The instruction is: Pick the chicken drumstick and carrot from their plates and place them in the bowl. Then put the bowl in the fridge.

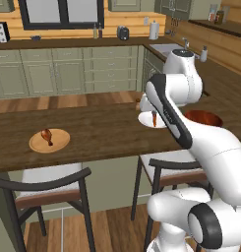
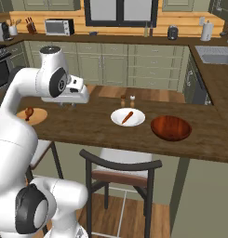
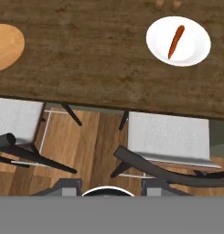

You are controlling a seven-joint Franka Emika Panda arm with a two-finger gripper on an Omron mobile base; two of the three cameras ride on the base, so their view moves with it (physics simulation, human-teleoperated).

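On their plates lie drumstick [image 1: 46, 136] and carrot [image 2: 127, 116] (bowl [image 2: 171, 128] empty); gripper state unclear.

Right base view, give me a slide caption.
Arm above counter; drumstick and carrot on their plates, bowl empty.

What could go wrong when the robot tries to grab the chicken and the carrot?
The carrot is slim and lies flat on the white plate, so the pincer might slip off it. The chicken drumstick sits far from the bowl, so it could drop during the long carry across the counter.
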